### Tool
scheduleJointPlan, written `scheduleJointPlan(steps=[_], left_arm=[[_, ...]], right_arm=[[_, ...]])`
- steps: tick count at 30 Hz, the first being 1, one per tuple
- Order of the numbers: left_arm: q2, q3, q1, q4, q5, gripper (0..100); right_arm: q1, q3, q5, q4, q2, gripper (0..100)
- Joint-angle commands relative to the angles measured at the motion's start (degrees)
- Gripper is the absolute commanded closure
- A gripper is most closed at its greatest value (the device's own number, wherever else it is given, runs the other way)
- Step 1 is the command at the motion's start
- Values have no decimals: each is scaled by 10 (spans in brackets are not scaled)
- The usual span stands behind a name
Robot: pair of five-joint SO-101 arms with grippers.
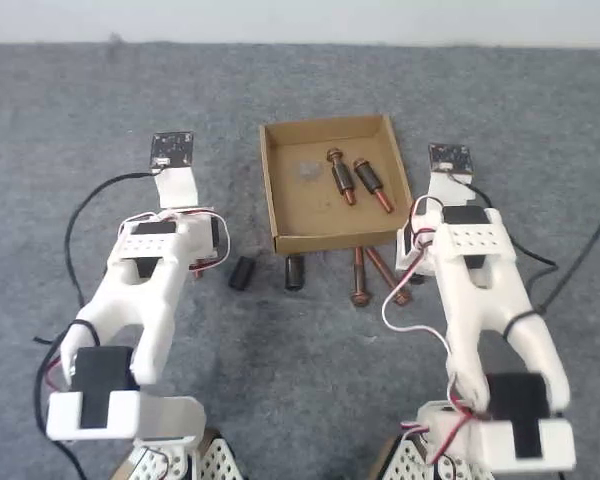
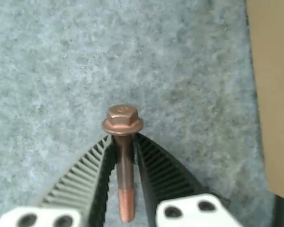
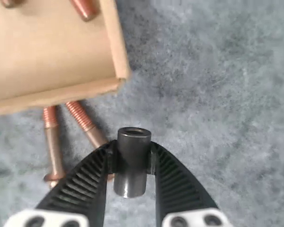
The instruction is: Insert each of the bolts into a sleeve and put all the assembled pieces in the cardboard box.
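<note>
Jaws on left arm point(image 1: 145, 290) pinch bolt point(image 2: 124, 161) by shank, head outward; jaws on right arm point(image 1: 475, 280) pinch sleeve point(image 3: 131, 158), bore outward. Both arms extended, wrists down, at 8 and 4 o'clock of cardboard box point(image 1: 300, 215).

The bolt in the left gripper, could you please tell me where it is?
In the left wrist view, the bolt is clamped by its shank in the left gripper, above carpet left of the cardboard box.

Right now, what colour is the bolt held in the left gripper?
The bolt is copper-brown, best seen in the left wrist view.
</note>
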Motion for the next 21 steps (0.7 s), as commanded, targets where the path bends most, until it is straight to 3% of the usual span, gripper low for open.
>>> scheduleJointPlan(steps=[1, 9, 15, 21], left_arm=[[-38, -6, 2, -14, 3, 989], [-38, -6, 0, -14, 3, 989], [-38, -6, -1, -14, 3, 989], [-38, -5, -1, -14, 3, 989]], right_arm=[[7, -14, 9, 22, -94, 992], [-6, 11, 10, -44, -145, 992], [-59, 114, 10, -235, -131, 992], [-67, 182, 10, -474, -125, 992]])
